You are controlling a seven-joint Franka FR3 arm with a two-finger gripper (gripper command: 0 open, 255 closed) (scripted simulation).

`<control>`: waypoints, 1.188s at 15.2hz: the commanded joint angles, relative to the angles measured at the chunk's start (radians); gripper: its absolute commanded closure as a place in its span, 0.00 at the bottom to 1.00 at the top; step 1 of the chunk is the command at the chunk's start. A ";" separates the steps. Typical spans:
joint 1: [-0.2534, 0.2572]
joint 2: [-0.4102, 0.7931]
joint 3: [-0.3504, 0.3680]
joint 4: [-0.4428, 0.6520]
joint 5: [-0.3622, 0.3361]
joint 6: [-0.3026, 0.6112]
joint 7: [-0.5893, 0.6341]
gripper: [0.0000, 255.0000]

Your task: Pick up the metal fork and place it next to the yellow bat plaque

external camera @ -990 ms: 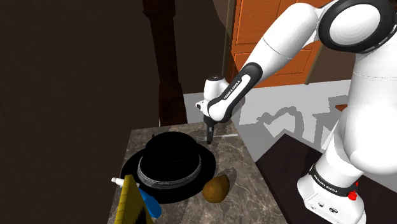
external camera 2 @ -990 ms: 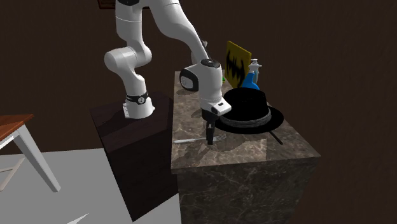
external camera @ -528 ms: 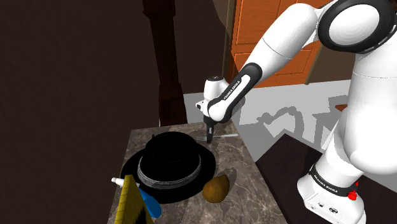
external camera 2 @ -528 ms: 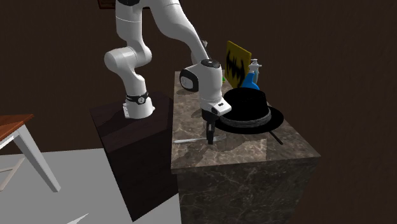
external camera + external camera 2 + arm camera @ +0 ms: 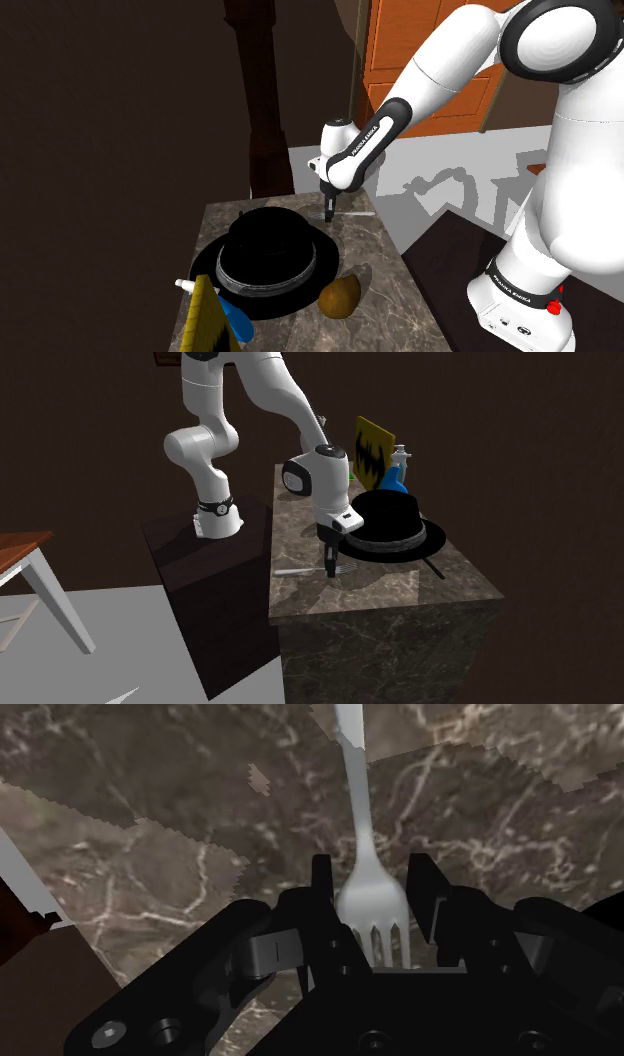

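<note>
- The gripper [image 5: 370,889] points down over the desk [image 5: 400,590]. Its two fingers [image 5: 322,882] are drawn in to a narrow gap and stand on either side of, but do not yet press, the metal fork [image 5: 358,824] at the head, just behind the tines. The handle runs away from the fingers across the marbled top.
- Fork location: the far end of the desk in the shoulder view, by the edge that faces the stand. Whether the fork has cleared the surface cannot be told.
- Target: the yellow bat plaque [image 5: 372,452] stands upright at the opposite end of the desk, with a blue bottle [image 5: 395,480] just beside it.
- Obstacle: a black hat [image 5: 390,520] with a wide brim sits between the fork and the plaque.
- Lift: the grip will be at one end, so the long handle is likely to pivot. Raise straight up, slowly, with the wrist level, before any sideways travel.
- Carry: pass above the hat's crown, or around the brim on the stand side.
- Placement: a brown rounded object [image 5: 340,296] lies near the hat on that side, so free space looks tight. Lower until the fork rests flat near the plaque, then release.
</note>
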 commanded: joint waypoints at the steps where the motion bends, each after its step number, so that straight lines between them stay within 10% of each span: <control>1: 0.004 0.002 0.002 -0.003 -0.001 -0.002 0.004 1.00; 18: 0.011 -0.201 -0.012 0.013 -0.039 -0.220 0.037 1.00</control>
